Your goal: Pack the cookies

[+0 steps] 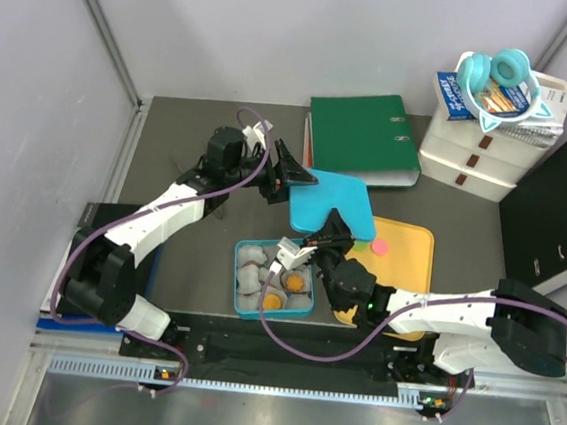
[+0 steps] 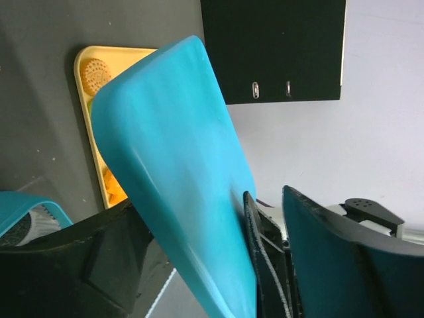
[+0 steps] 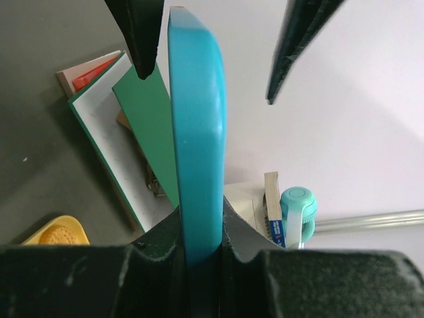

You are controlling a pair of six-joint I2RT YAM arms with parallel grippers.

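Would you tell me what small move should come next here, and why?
Probably close the left fingers on the teal lid: they straddle its far edge, open, while the right fingers clamp its near edge, and the box stands uncovered.

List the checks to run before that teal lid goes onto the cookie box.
1. Right gripper clamped on the lid: ok.
2. Left gripper gripping the lid: not ok, its jaws stand open astride the edge.
3. Box uncovered and unobstructed: ok.
4. All cookies packed: not ok, a pink cookie lies on the yellow tray.
5. Lid lined up over the box: not ok, it is held beyond it.
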